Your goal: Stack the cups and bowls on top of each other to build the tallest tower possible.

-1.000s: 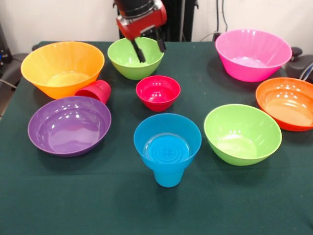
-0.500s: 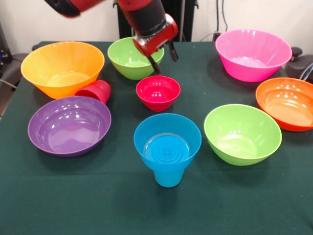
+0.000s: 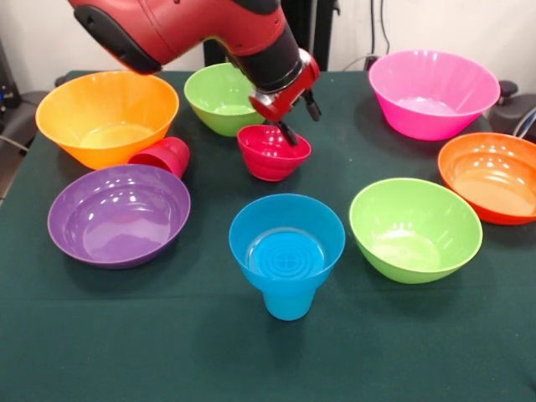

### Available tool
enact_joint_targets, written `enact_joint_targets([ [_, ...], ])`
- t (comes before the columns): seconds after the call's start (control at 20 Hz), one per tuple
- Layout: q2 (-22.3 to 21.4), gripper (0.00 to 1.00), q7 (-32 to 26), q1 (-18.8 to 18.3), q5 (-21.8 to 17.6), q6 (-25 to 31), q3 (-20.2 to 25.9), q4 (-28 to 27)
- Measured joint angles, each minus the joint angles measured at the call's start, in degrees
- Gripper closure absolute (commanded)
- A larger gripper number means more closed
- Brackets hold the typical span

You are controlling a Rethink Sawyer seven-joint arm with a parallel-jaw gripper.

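The red and black arm (image 3: pixel 193 29) reached down from the desk's far-left side, and its jaws (image 3: pixel 300 119) stood over the far-right rim of the small red bowl (image 3: pixel 273 152); one finger (image 3: pixel 287 133) dipped inside that rim and the other (image 3: pixel 312 105) showed outside it, so the jaws looked parted around the bowl's wall, though whether they pinched it could not be told; the bowl sat tilted, its far-right side lower, in the middle of the green desk (image 3: pixel 167 352).

Toward the near edge, the small blue bowl (image 3: pixel 286 234) rested in the mouth of the sky-blue cup (image 3: pixel 288 303), which stood upright; the red cup (image 3: pixel 162 157) lay on its side at the left, touching the yellow-orange bowl (image 3: pixel 107 115) and just beside the purple bowl (image 3: pixel 118 213); one lime green bowl (image 3: pixel 219 99) sat at the far edge, partly behind the arm, and the other (image 3: pixel 415 228) sat right of the blue pair; the pink bowl (image 3: pixel 433 92) stood at the far-right corner, with the orange bowl (image 3: pixel 494 174) at the right edge.
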Motion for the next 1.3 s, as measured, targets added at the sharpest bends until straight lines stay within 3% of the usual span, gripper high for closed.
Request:
enact_joint_targets([
  [0.25, -0.1, 0.0, -2.9, 0.3, 0.1, 2.6, 0.0, -0.6],
  [0.7, -1.4, 0.0, -3.2, 0.9, 1.2, 6.9, 0.0, -2.2],
  [1.3, -5.2, 0.0, -3.2, 4.6, 4.8, 15.0, 0.3, -6.9],
])
